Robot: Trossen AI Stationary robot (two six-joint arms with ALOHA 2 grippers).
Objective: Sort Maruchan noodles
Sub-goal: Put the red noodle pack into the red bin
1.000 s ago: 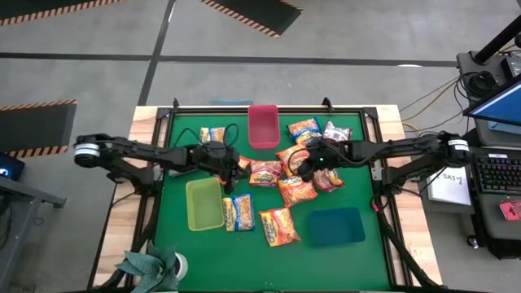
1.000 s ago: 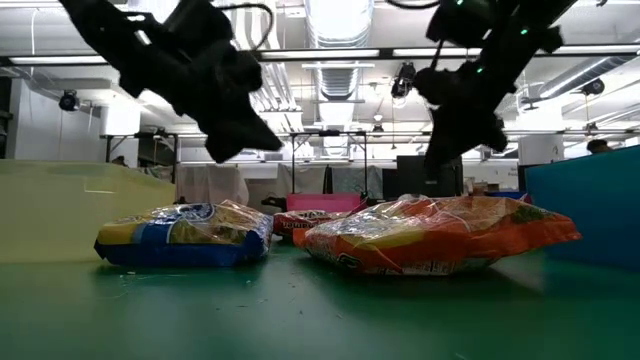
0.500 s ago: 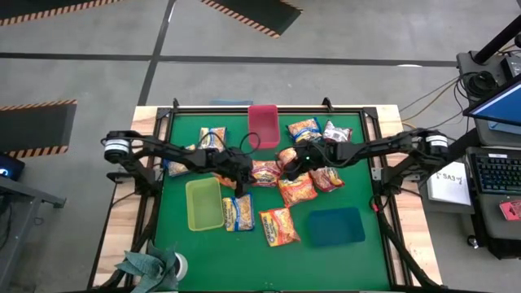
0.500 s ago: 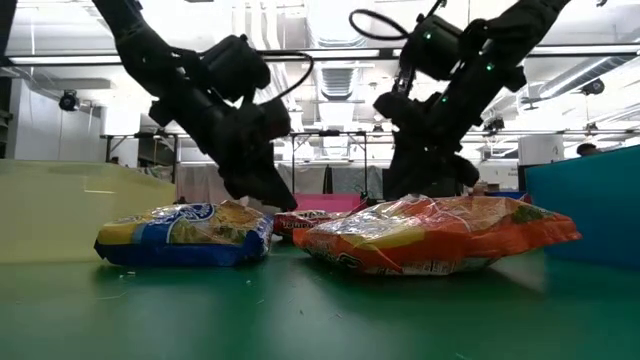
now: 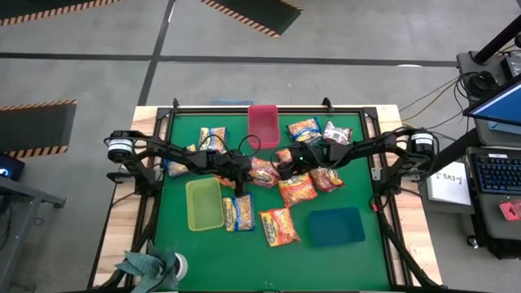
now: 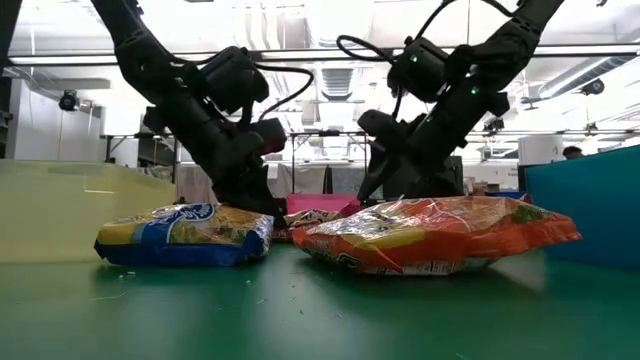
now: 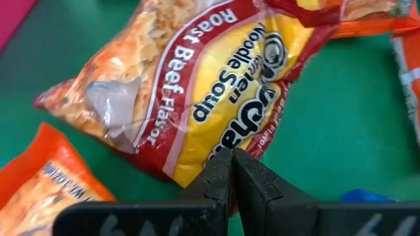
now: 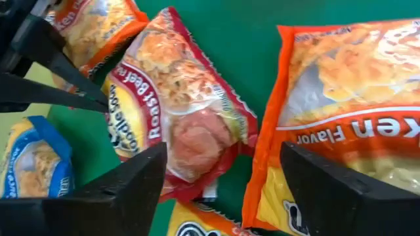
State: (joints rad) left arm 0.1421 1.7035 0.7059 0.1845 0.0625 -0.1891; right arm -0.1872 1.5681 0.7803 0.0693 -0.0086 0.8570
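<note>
A dark red Roast Beef packet of Maruchan noodles [image 5: 264, 172] [image 7: 197, 92] lies flat on the green mat in the middle of the table. My left gripper [image 5: 242, 177] [image 7: 231, 157] is shut, and its tips stand at the packet's left edge. My right gripper [image 5: 282, 168] [image 8: 226, 190] is open and hangs above the packet's [image 8: 177, 124] right side, one finger on either side, with nothing between them. An orange chicken packet [image 8: 354, 131] lies just beside it. More packets lie scattered around. My left gripper's shut fingertips [image 7: 226, 160] slant down from the table's left onto the yellow edge [image 7: 197, 154] of the Roast Beef packet, which lies flat on the mat. I cannot tell whether they touch it or stand just above it.
A yellow-green tray [image 5: 203, 203] stands at the near left, a red tray [image 5: 263, 124] at the far middle and a blue tray [image 5: 335, 225] at the near right. Other packets include a blue-and-yellow one [image 5: 238, 212] and orange ones [image 5: 279, 226] [image 5: 297, 190] [image 5: 304, 129].
Both grippers have come down toward the mat and closed in on the Roast Beef packet, the left from the table's left and the right from its right. My right gripper has rolled and opened wide. The packets have stayed where they were.
</note>
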